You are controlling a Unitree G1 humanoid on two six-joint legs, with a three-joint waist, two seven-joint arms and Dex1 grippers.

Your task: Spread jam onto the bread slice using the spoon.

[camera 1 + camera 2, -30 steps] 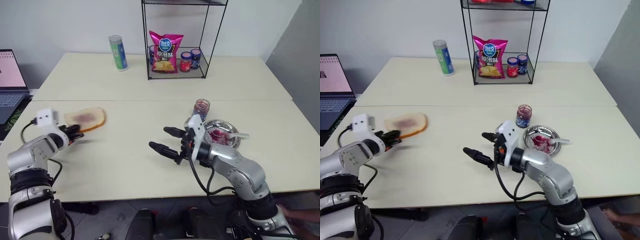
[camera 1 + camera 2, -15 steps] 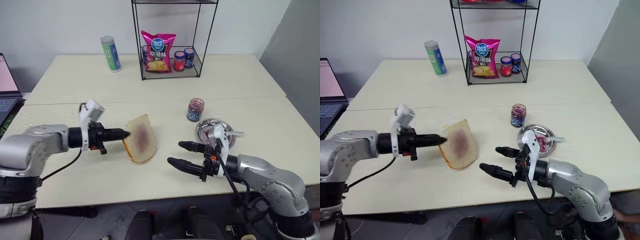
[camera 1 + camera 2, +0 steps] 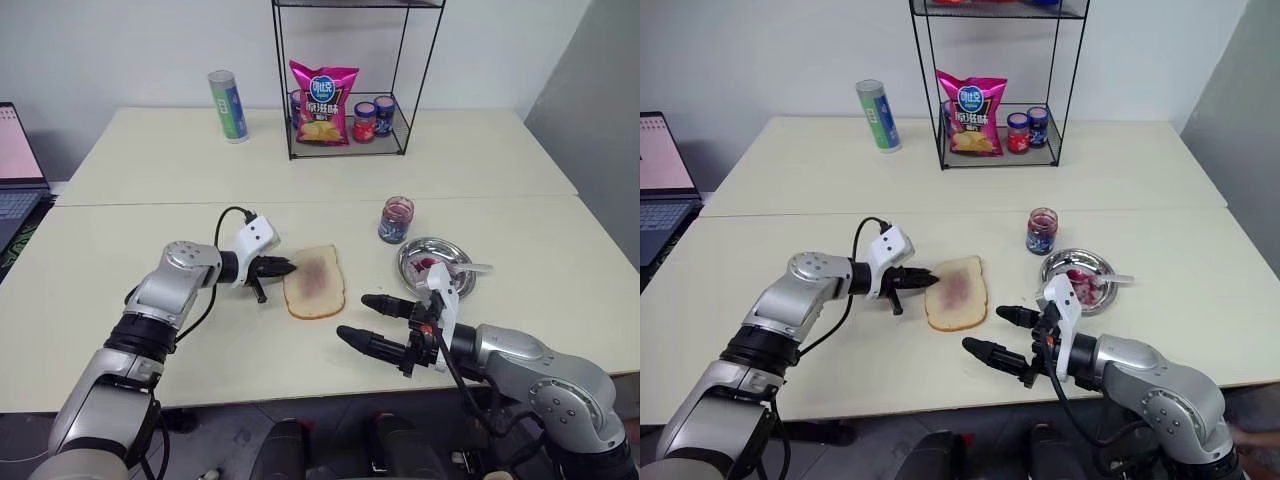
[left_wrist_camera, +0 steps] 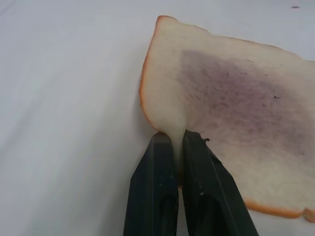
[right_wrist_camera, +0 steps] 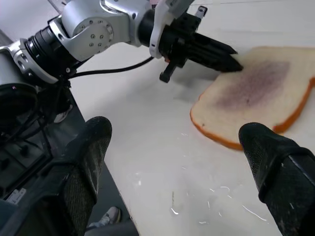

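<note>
Looks like the bread-positioning step: left gripper (image 3: 284, 266) is pinched shut on the bread slice (image 3: 316, 281) edge, flat mid-worktop (image 3: 150, 180). Right gripper (image 3: 362, 320) gapes wide, empty. Next imo: release, right grabs spoon (image 3: 470, 269) w/ jam (image 3: 433, 268) off the plate (image 3: 412, 255).

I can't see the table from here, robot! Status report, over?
Left gripper shut on the bread slice, flat on the table. Right gripper open, empty. Spoon on the metal plate. Nothing in the way.
</note>
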